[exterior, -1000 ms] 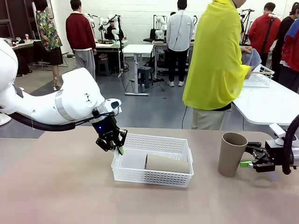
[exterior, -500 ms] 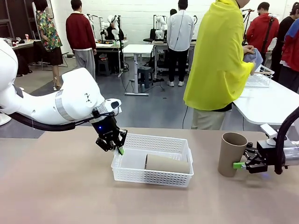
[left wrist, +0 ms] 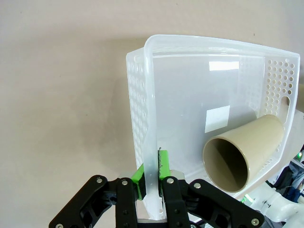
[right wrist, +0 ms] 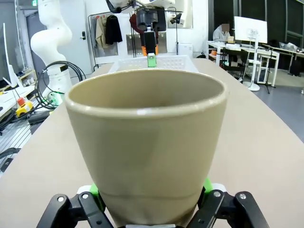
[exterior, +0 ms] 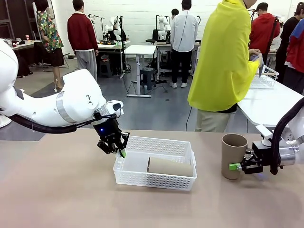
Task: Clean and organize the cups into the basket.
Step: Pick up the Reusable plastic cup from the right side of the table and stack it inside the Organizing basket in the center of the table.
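**Cup position.** The upright cup (exterior: pixel 233 154) stands on the counter (exterior: pixel 61 190) at the robot's right, mouth up, long axis vertical. The right end effector (exterior: pixel 239 166) is clamped on its lower part. In the right wrist view the green pads (right wrist: pixel 96 191) sit against opposite sides of the cup near its base.

**Governing relation.** The basket (exterior: pixel 156 141) lies to the robot's left of this cup, across a bare strip of counter. From the right wrist it shows straight ahead, beyond the cup's rim. The right arm is the nearer one and already has the grasp.

**Basket contents.** A second cup (exterior: pixel 170 166) lies on its side in the basket's right half. Its long axis runs along the basket's length and its mouth faces the left end. The floor at the left end is bare. Judge the free space before you commit. The held cup will probably have to be tipped from vertical to lie beside or ahead of the other cup.

**Support.** The left end effector (left wrist: pixel 154 179) is clamped on the basket's wall at its left end, one pad on each side.

**Obstructions.** No object stands between the cup and the basket. The lying cup and the basket's right wall are the nearest contact risks. A person in yellow (exterior: pixel 221 61) stands beyond the counter, facing another table.
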